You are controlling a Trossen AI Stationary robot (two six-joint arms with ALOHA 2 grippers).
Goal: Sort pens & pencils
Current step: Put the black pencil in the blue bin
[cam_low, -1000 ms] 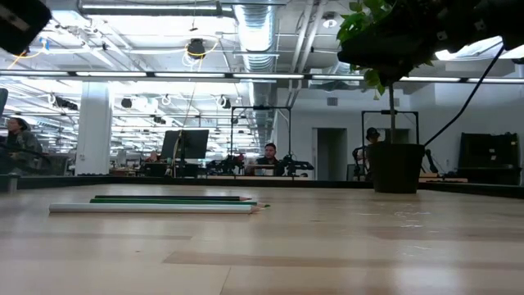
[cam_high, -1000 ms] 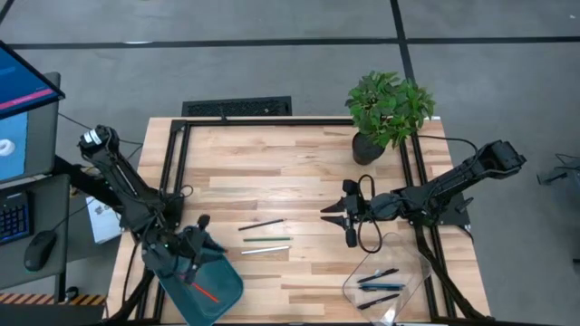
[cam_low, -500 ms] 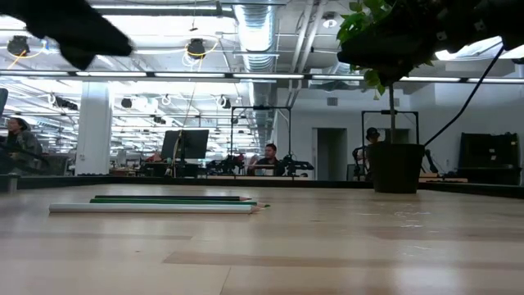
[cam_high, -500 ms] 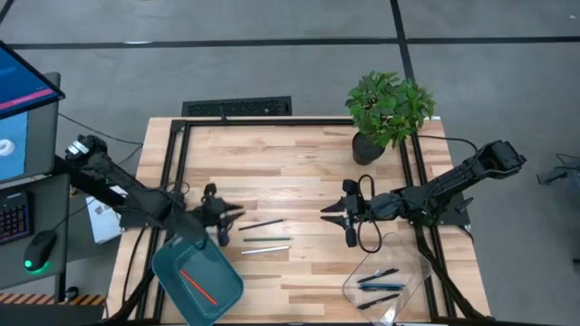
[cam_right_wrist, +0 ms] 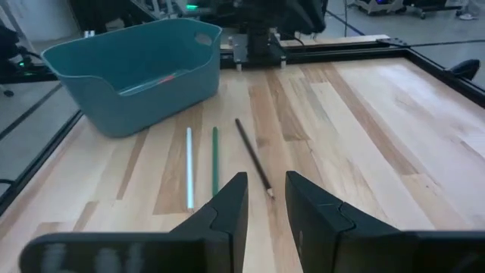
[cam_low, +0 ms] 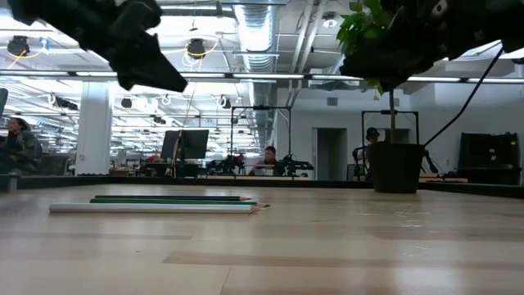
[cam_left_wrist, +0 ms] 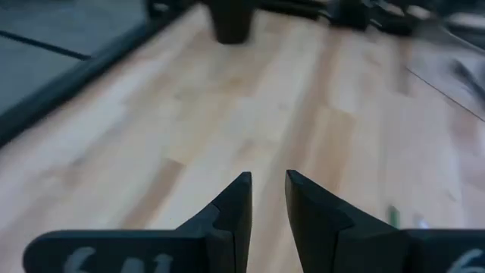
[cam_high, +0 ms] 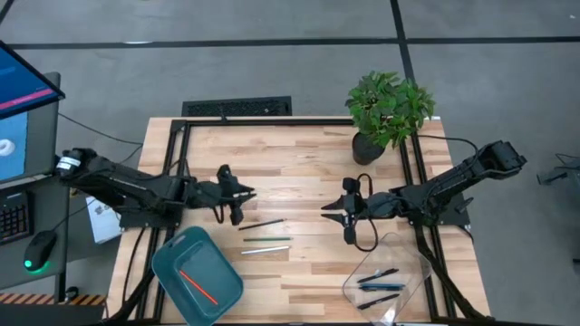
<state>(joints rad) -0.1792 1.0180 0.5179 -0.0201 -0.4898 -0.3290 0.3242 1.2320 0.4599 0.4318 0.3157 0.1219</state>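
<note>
The left gripper point(cam_high: 237, 196) hangs above the table point(cam_high: 290, 158), its fingers a narrow gap apart with nothing between them. Just beyond and below its tips lie three pencils in a loose row: the dark pencil point(cam_high: 262, 224) nearest it, then the green pencil point(cam_high: 267, 239), then the pale pencil point(cam_high: 265, 250) farthest off. None of them touches the fingers. Behind this gripper, back toward the table's front left corner, sits the teal bin point(cam_high: 198, 278) with the orange pencil point(cam_high: 198, 285) lying slantwise inside it.

The right gripper point(cam_high: 340, 212) is held over the table's middle right, also with a narrow gap between its fingers and nothing in them. Ahead of its tips, well apart, lie the same three pencils, the dark one closest to it and slanted, the green and pale ones side by side beyond. Behind it, toward the front right corner, stands the clear tray point(cam_high: 390, 274) with the pens point(cam_high: 377, 282) lying in it. The potted plant point(cam_high: 388, 111) stands at the back edge, off to this gripper's side.
</note>
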